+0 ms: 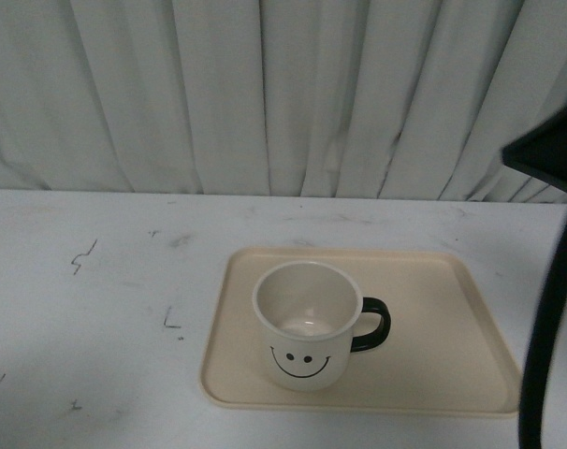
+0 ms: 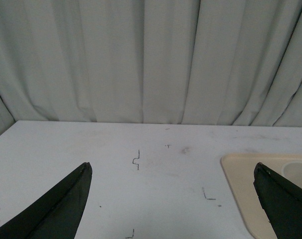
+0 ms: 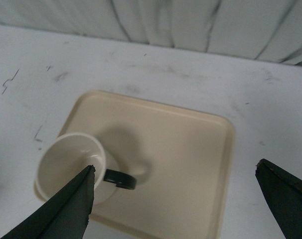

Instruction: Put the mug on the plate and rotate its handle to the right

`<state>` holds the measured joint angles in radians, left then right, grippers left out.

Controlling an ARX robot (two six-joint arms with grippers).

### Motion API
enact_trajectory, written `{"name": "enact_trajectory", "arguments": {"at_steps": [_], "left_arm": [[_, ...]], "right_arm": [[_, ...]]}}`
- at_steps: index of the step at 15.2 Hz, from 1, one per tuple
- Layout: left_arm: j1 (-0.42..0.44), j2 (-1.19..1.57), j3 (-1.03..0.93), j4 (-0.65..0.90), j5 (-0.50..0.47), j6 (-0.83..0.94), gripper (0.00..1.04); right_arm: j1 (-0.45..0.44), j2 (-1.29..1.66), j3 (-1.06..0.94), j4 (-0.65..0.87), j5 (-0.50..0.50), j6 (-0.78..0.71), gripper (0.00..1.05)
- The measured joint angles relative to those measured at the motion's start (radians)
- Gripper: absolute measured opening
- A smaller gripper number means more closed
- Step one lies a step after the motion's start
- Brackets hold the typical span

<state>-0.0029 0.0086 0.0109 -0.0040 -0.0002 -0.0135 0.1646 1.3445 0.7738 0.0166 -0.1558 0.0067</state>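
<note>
The cream-white mug [image 1: 307, 323] stands upright on the left part of the beige plate [image 1: 433, 309], smiley face toward the camera, black loop handle [image 1: 372, 325] pointing right. In the right wrist view the mug [image 3: 66, 162] and its handle [image 3: 119, 179] lie below, on the plate [image 3: 181, 149]. My right gripper [image 3: 173, 172] is open and empty, raised above the plate, one finger [image 3: 66, 209] over the mug's rim. My left gripper [image 2: 171, 172] is open and empty over bare table, left of the plate's corner [image 2: 240, 179]. Neither gripper shows in the front view.
The white table [image 1: 96, 309] carries small dark pen marks [image 1: 82, 254]. A pleated white curtain [image 1: 265, 94] hangs behind it. A dark arm part and cable [image 1: 550, 309] cross the front view's right edge.
</note>
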Motion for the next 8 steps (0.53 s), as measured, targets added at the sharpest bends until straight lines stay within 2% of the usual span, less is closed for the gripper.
{"name": "enact_trajectory", "arguments": {"at_steps": [2, 3, 4, 8], "left_arm": [[0.0, 0.0, 0.0, 0.0, 0.0, 0.0, 0.98], [0.0, 0.0, 0.0, 0.0, 0.0, 0.0, 0.98], [0.0, 0.0, 0.0, 0.0, 0.0, 0.0, 0.98], [0.0, 0.0, 0.0, 0.0, 0.0, 0.0, 0.98]], "right_arm": [[0.072, 0.282, 0.254, -0.153, -0.028, -0.016, 0.98], [0.137, 0.43, 0.361, -0.196, 0.021, -0.038, 0.98], [0.171, 0.508, 0.408, -0.206, 0.036, -0.048, 0.98], [0.202, 0.584, 0.438, -0.195, 0.056, -0.052, 0.98]]}}
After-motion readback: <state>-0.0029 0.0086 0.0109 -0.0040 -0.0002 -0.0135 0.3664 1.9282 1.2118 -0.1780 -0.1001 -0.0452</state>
